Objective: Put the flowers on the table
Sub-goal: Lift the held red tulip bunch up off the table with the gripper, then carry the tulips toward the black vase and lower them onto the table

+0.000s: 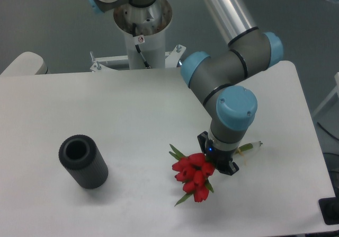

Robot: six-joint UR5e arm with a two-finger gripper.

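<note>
The flowers point(194, 177), a bunch of red tulips with green stems and leaves, are held in my gripper above the white table point(132, 115) at the front right. The heads point to the front left, and the pale stem end point(253, 146) sticks out to the right. My gripper point(217, 159) points straight down over the stems, just behind the heads. Its black fingers point(230, 168) show on either side of the stems. The fingertips clamp the stems.
A black ribbed cylinder point(83, 161) lies on the table at the front left, open end up. The arm's base column point(142, 30) stands behind the table's back edge. The table's right edge point(312, 136) is close to the stem end.
</note>
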